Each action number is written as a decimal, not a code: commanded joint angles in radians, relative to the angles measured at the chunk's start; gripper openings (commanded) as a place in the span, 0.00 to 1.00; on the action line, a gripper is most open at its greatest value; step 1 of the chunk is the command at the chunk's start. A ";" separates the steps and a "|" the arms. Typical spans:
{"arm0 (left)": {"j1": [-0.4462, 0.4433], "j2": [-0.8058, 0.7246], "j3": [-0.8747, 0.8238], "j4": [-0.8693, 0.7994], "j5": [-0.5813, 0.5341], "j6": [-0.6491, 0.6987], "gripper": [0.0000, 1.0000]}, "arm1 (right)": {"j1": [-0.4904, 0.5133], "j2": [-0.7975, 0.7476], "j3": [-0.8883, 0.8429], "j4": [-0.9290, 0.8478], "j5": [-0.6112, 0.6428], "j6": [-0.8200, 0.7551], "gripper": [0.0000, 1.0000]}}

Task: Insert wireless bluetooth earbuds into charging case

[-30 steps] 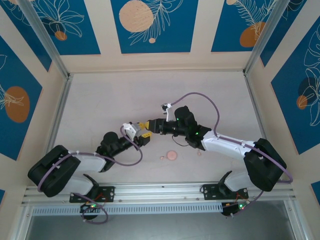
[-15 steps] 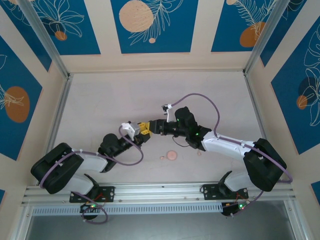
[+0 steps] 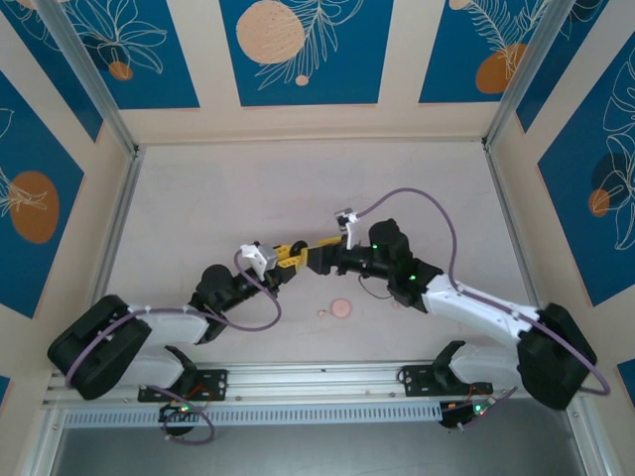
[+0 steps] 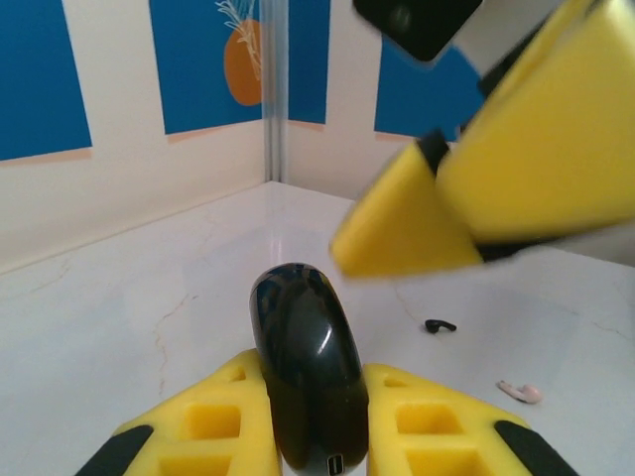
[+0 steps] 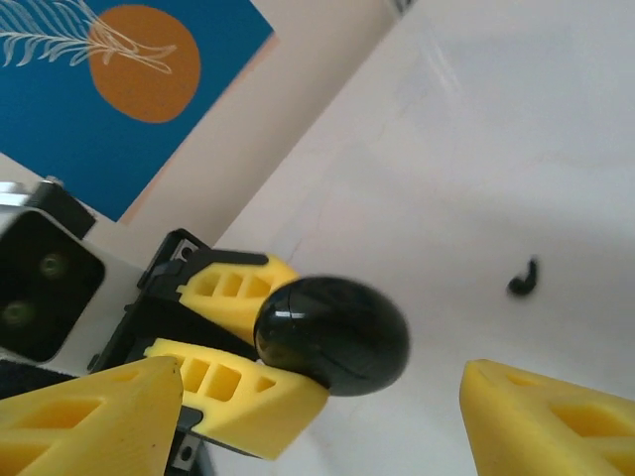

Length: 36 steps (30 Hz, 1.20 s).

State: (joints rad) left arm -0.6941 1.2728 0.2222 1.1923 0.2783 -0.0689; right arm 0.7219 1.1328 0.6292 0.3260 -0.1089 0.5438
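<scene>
The left hand is closed on the glossy black oval charging case. Its yellow ribbed fingers press against both flanks of the case, which stands on edge and is raised clear of the pale marbled worktop. The right hand is open. Its yellow fingers are spread wide to either side of the case and do not touch it. In the top view the two hands meet tip to tip above the middle of the worktop. One small black stemmed earbud lies on the worktop beyond the case. One pale pink stemmed earbud lies near it, apart from it. Both earbuds are outside the case. A pale pink round disc lies flat on the worktop nearer the arm bases.
</scene>
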 commanded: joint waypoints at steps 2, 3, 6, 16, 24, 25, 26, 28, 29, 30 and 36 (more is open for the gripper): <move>0.010 -0.120 0.043 -0.257 0.122 0.084 0.11 | -0.079 -0.122 -0.042 -0.037 -0.156 -0.368 0.72; 0.010 -0.142 0.055 -0.309 0.145 0.101 0.11 | -0.099 -0.135 -0.045 -0.051 -0.201 -0.427 0.71; 0.012 -0.197 0.075 -0.403 0.218 0.139 0.11 | -0.166 -0.145 -0.027 -0.131 -0.351 -0.583 0.69; 0.012 -0.243 0.087 -0.451 0.382 0.186 0.10 | -0.216 -0.073 0.066 -0.410 -0.601 -1.087 0.58; 0.011 -0.254 0.089 -0.413 0.413 0.188 0.10 | -0.180 0.072 0.194 -0.591 -0.676 -1.210 0.57; 0.012 -0.254 0.091 -0.412 0.418 0.187 0.10 | -0.173 0.088 0.204 -0.598 -0.678 -1.219 0.57; 0.011 -0.254 0.092 -0.409 0.424 0.184 0.10 | -0.166 0.106 0.220 -0.608 -0.679 -1.229 0.57; 0.011 -0.253 0.092 -0.404 0.429 0.184 0.10 | -0.158 0.136 0.245 -0.631 -0.687 -1.248 0.57; 0.012 -0.252 0.092 -0.402 0.430 0.184 0.10 | -0.155 0.150 0.257 -0.645 -0.695 -1.256 0.57; 0.011 -0.253 0.092 -0.402 0.432 0.184 0.10 | -0.152 0.162 0.269 -0.656 -0.703 -1.263 0.57; 0.012 -0.253 0.093 -0.391 0.435 0.184 0.10 | -0.133 0.214 0.321 -0.720 -0.737 -1.303 0.51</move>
State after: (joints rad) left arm -0.6895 1.0348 0.2874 0.7555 0.6792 0.0895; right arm 0.5789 1.3331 0.9142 -0.3252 -0.7879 -0.7105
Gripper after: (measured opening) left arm 0.191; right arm 0.512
